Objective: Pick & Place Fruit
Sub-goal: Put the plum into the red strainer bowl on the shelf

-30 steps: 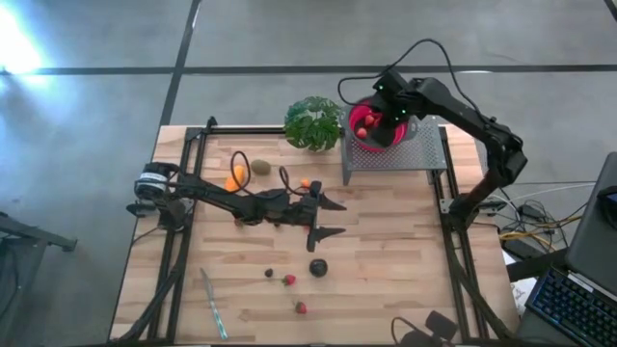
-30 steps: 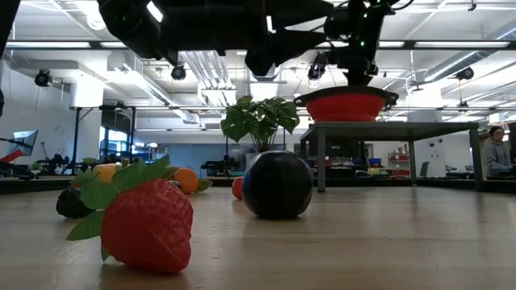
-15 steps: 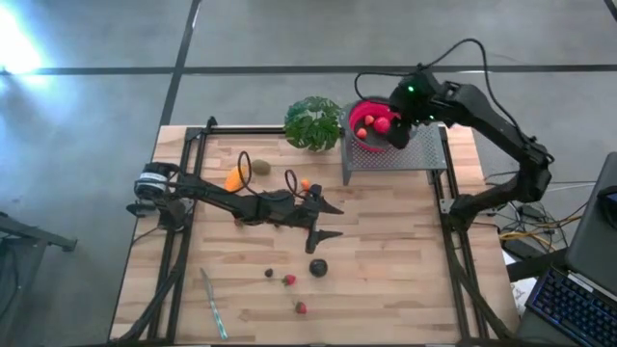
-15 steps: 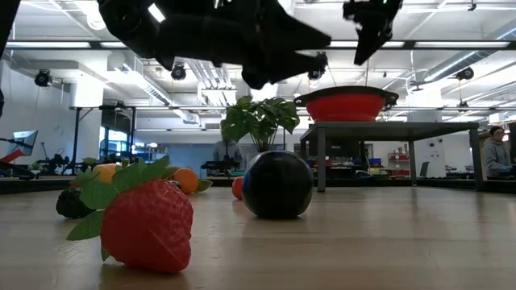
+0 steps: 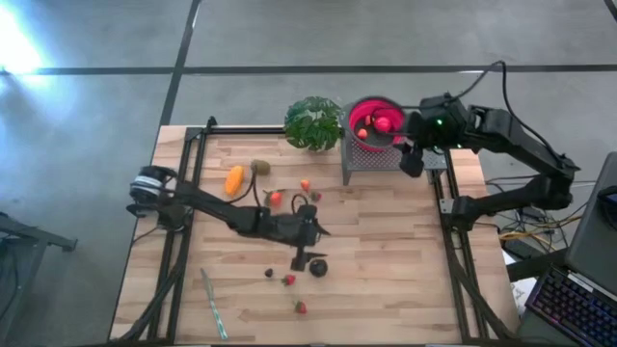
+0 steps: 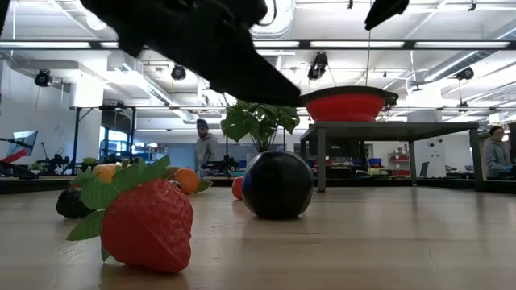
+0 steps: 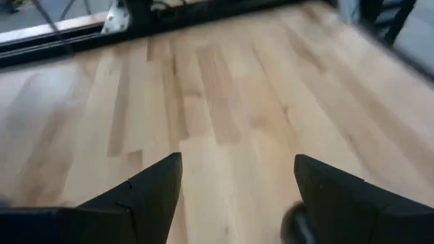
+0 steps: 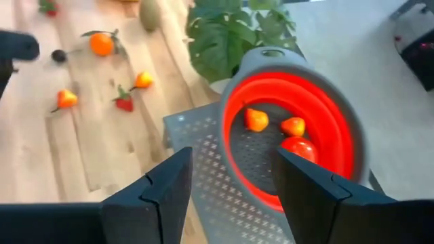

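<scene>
A wooden table (image 5: 386,260) carries scattered fruit (image 5: 234,179), a plant (image 5: 313,122) and a metal stand (image 5: 386,159).

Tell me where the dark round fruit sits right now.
In the high view the dark round fruit lies on the table's near middle, just beside the left gripper, with a small strawberry to its left.

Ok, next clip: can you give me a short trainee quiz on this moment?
1. True or false: the left gripper, over the table's middle, and the right gripper, above the stand, each hold a fruit.
2. The red bowl stands on: A the wooden table; B the perforated metal stand; C the floor.
3. How many fruit pieces show inside the bowl in the right wrist view?

Key: 1 false, both sets of fingers are open and empty; 2 B; 3 three.
</scene>
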Controlling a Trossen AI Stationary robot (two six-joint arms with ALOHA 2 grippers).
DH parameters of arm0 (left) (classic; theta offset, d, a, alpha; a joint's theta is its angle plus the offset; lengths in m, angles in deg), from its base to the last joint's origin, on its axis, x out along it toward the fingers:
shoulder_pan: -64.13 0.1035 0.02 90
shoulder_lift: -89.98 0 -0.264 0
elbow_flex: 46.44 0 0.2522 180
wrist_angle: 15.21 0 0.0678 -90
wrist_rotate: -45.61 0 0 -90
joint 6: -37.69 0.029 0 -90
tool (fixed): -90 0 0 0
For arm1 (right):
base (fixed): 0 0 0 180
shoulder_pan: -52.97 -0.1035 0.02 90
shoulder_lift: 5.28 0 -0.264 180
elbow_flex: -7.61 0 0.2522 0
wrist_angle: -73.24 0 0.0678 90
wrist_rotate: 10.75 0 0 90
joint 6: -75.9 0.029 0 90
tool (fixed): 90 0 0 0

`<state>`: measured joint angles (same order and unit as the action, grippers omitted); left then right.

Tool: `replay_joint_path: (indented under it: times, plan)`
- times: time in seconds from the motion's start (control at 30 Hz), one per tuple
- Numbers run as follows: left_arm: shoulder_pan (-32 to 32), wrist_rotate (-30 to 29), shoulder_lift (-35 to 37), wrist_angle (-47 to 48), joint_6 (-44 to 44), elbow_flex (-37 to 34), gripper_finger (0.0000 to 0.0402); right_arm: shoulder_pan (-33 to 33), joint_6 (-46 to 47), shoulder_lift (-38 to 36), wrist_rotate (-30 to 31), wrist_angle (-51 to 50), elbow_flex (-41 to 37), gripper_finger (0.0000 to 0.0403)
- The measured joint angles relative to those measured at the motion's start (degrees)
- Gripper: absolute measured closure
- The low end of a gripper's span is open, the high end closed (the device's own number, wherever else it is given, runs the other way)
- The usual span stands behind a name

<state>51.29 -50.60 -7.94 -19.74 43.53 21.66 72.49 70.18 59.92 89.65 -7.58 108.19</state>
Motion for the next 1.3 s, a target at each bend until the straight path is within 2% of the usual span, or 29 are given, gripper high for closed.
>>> replay_joint_path:
  times: [0.07,0.17,0.23,0.33,0.53,0.87,1.1,1.3]
  plan:
    - [-1.9,-8.2,2.2,7.5,-0.2,0.9,0.0113,-0.6,0.7,-0.9,0.1,0.1,-1.1,0.0209]
    - [-3.7,-20.8,5.6,19.9,-8.1,2.7,0.0113,-0.8,1.2,-2.1,0.1,0.2,-3.0,0.0215]
    - [-3.7,-26.1,7.4,27.4,-17.5,3.3,0.0113,-0.8,1.3,-2.6,0.2,0.3,-4.2,0.0220]
    - [-3.0,-29.7,9.0,37.2,-31.6,3.7,0.0113,-0.8,1.2,-2.9,0.2,1.5,-5.5,0.0225]
    - [0.0,-29.3,9.2,48.6,-50.4,3.7,0.0113,-0.8,0.8,-2.5,0.2,3.8,-6.7,0.0222]
    - [1.1,-25.0,7.9,52.0,-60.0,3.6,0.0113,-0.8,0.4,-2.1,0.9,4.1,-6.8,0.0200]
    - [1.2,-25.3,7.9,57.5,-68.1,3.5,0.0113,-0.8,0.4,-2.2,1.8,4.1,-6.8,0.0210]
    - [1.1,-24.8,6.8,57.9,-71.8,3.4,0.0117,-0.8,0.2,-2.2,1.8,4.3,-6.8,0.0220]
